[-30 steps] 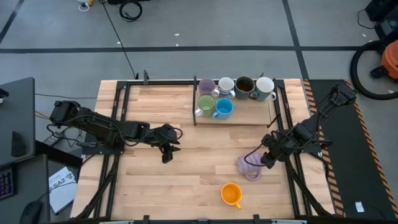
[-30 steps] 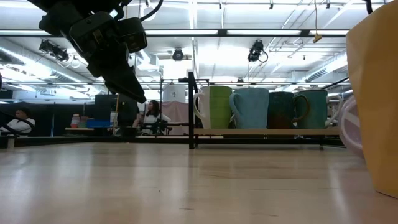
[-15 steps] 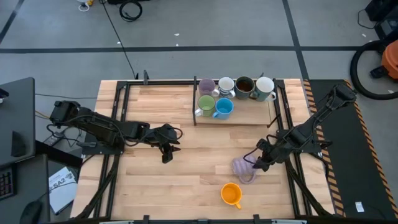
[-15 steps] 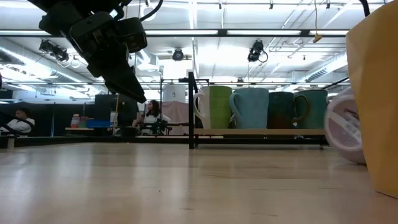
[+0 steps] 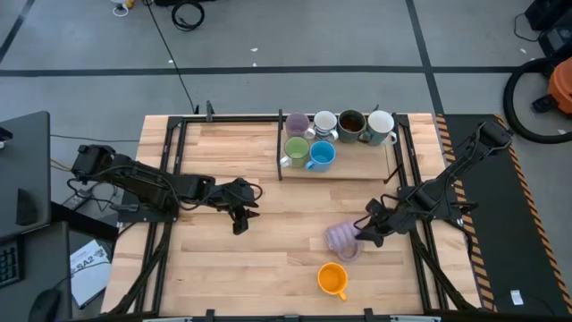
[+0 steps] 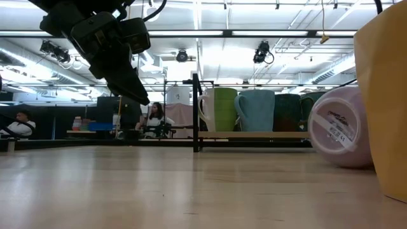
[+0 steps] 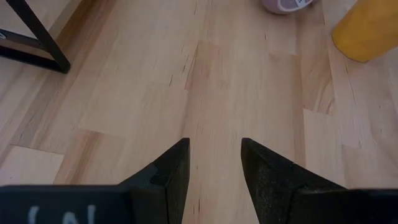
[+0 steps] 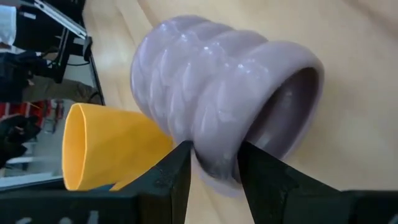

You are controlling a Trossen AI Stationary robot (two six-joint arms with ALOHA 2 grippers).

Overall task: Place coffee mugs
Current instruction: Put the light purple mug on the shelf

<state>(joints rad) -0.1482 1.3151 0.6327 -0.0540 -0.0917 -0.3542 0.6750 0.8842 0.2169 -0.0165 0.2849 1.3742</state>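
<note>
The right gripper was partly open at the rim of the ribbed lavender mug, which lay tipped on its side on the table toward the front right corner, just behind the orange mug near the front edge. The left gripper hung above the table's middle left with its fingers parted and holding nothing. Six other mugs stood grouped on the rack at the back edge.
</note>
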